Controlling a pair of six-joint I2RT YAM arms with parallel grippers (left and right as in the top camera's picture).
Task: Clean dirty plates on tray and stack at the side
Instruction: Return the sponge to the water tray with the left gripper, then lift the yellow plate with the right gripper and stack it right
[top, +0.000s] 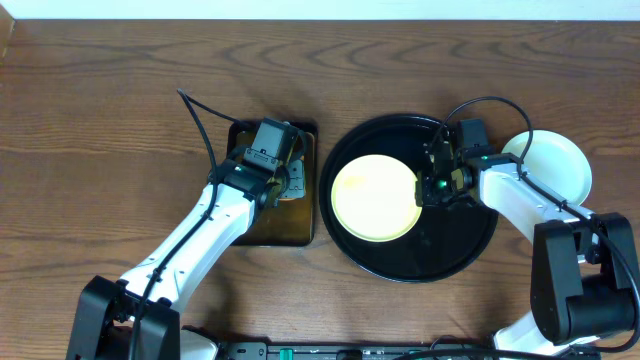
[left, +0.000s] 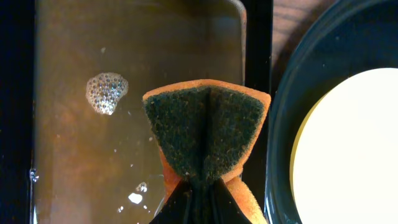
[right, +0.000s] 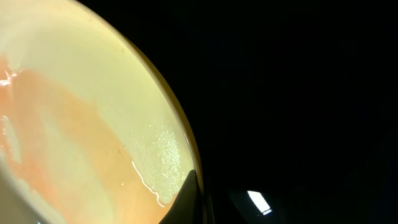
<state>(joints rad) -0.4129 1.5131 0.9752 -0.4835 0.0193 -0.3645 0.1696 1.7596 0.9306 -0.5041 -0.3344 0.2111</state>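
Apparently right gripper (top: 436, 179) pinches flat-lying yellow plate (top: 372, 197) on tray (top: 452, 252); left gripper (left: 202, 186) clamps folded sponge (left: 205, 124).

Even overhead light; yellow plate (top: 373, 197) overexposed, right wrist view dark, blurred close-up.

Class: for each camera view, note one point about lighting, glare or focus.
Overhead: the yellow plate is overexposed, surface detail washed out. Left wrist: the sponge is sharp, the plate beside it near-white. Right wrist: the tray falls to black but for one small highlight.
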